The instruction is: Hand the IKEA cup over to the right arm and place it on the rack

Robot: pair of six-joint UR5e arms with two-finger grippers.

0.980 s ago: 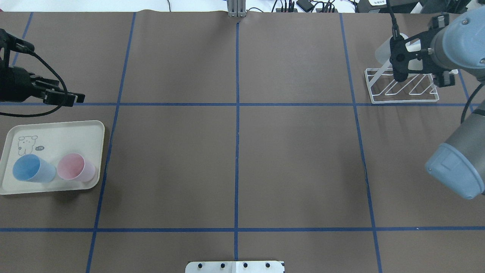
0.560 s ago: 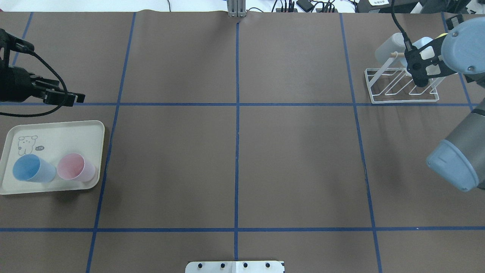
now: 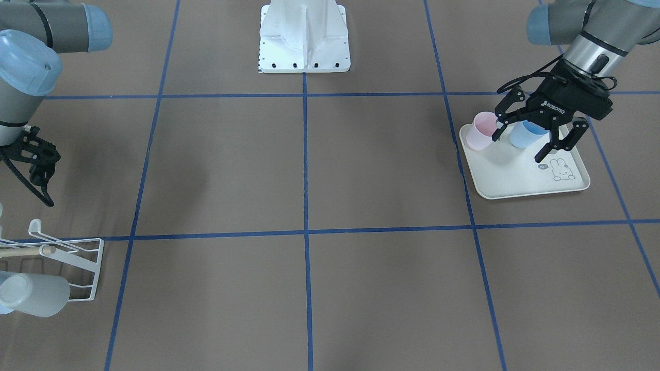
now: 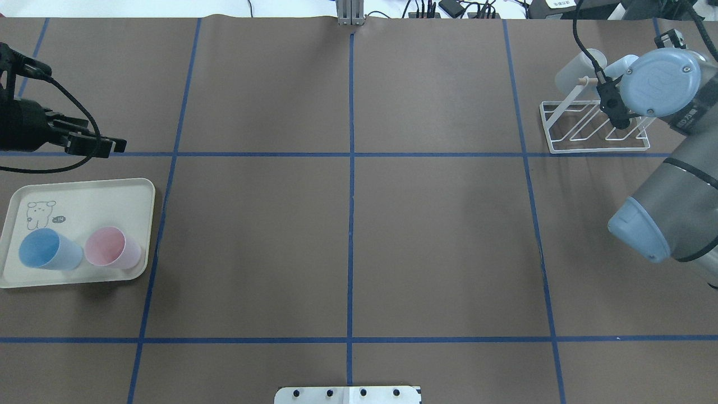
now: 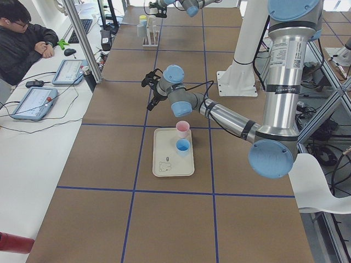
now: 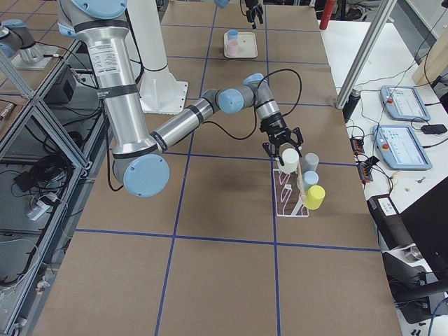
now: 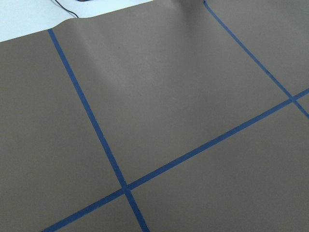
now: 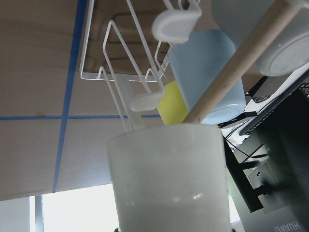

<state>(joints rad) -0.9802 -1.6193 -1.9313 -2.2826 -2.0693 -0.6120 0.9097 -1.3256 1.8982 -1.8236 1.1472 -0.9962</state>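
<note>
fingers (image 3: 562, 141) of left gripper (image 3: 517, 148) spread wide, empty, poised above tray (image 3: 515, 178), over blue cup (image 3: 522, 136). pink cup (image 3: 479, 135) just beside it, both upright on tray. right gripper (image 6: 283, 148) fingers apart, holding white cup (image 6: 288, 162). white cup held tilted at rack (image 4: 594, 150), beside wooden dowel (image 8: 231, 63). grey cup (image 6: 310, 162), pale-blue cup (image 6: 306, 180), yellow cup (image 6: 315, 197) on same rack. person (image 5: 22, 44) seated at side desk.
</note>
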